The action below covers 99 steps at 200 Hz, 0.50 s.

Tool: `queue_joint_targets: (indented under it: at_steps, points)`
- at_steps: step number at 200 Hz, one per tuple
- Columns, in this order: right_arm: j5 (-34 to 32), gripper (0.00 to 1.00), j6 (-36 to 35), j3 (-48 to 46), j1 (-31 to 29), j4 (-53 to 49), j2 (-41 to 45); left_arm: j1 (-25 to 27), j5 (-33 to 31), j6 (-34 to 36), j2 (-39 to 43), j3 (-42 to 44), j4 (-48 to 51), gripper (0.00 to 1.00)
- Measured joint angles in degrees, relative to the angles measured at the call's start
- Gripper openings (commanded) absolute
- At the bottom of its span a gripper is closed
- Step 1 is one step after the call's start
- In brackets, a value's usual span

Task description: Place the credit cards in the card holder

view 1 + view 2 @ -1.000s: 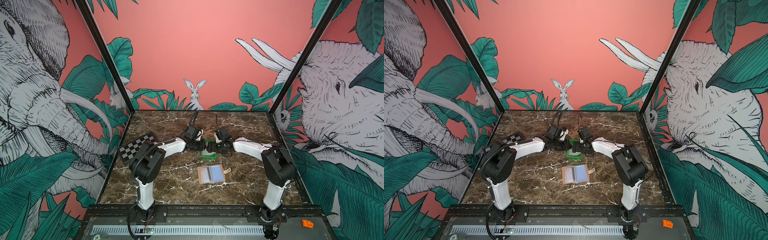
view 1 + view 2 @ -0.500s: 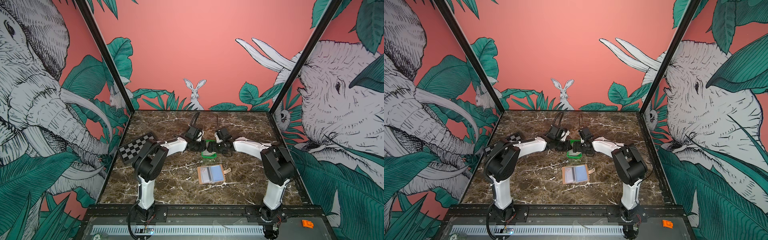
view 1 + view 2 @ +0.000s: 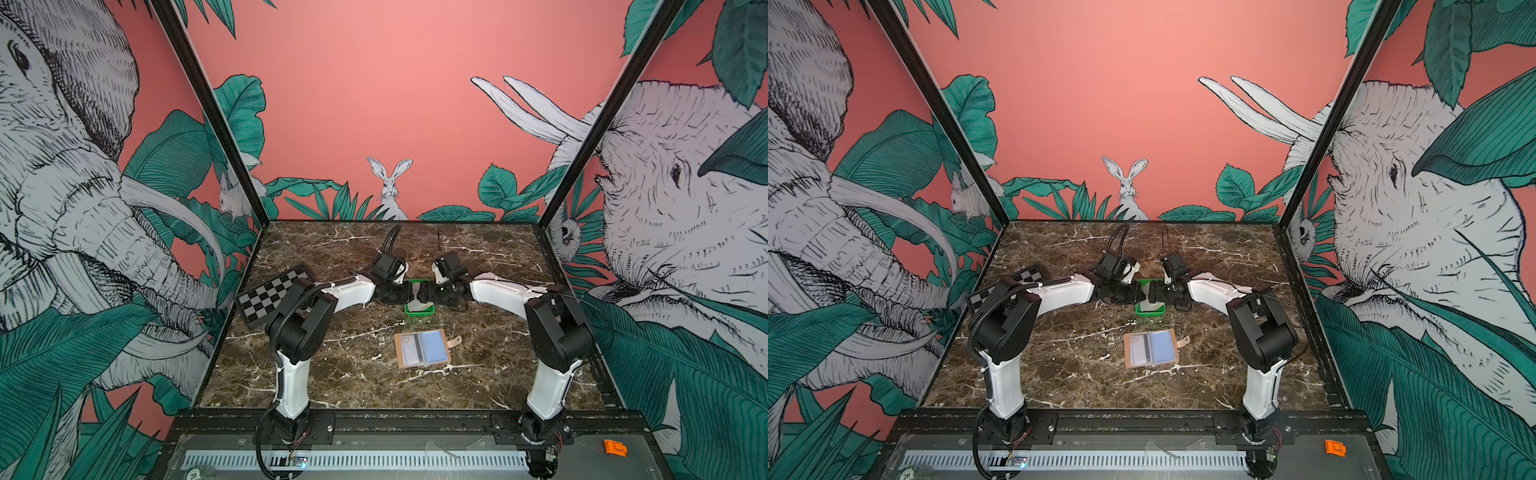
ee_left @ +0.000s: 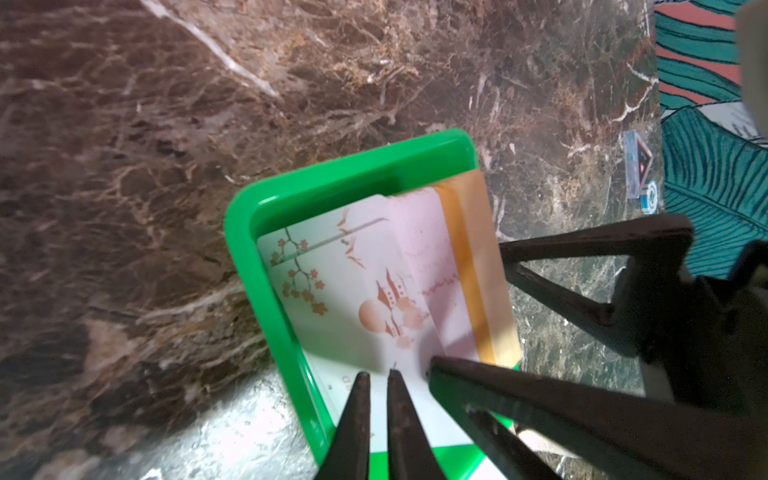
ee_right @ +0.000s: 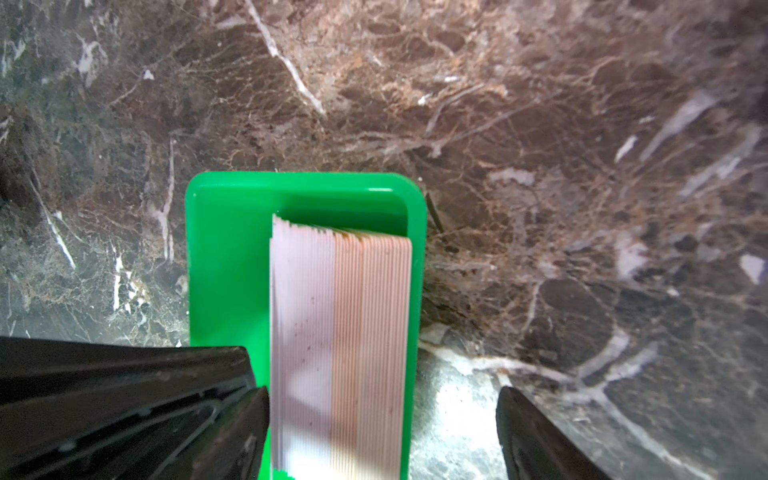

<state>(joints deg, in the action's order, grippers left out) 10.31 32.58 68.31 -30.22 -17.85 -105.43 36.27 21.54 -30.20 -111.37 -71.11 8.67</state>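
A stack of credit cards (image 5: 340,332) stands on edge in a green tray (image 5: 216,249) at mid-table. My right gripper (image 5: 380,390) is open astride it, one finger inside the tray and one outside its wall. In the left wrist view the front card (image 4: 328,291) shows blossom print and leans off the stack. My left gripper (image 4: 378,374) is shut, its tips at that card's lower edge; whether it pinches a card is unclear. In both top views the grippers (image 3: 406,293) (image 3: 424,292) meet over the tray (image 3: 1150,312). The tan card holder (image 3: 422,348) lies open nearer the front, a card in its left sleeve.
A checkerboard plate (image 3: 272,299) lies at the table's left edge behind the left arm. The holder's snap strap (image 3: 454,341) sticks out to its right. Small blue-and-white items (image 4: 640,174) sit by the table edge. An orange piece (image 3: 615,448) rests on the front rail.
The left arm's elbow has drifted slightly to the right. Both grippers stay at the green tray, and the card holder has not moved.
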Motion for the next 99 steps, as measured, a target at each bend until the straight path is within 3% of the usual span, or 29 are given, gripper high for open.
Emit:
queue_joint_targets:
  at_steps: [66, 99]
  points:
    - [-0.63, 0.81, -0.96, 0.0, 0.28, -1.57, 3.19, 0.0, 0.87, -0.59, -0.31, 0.0, -0.35, 0.16]
    - [0.76, 0.7, -0.79, -0.35, 0.28, -1.75, 6.49, 0.0, 1.46, -1.2, -0.59, 0.0, -0.7, 0.16]
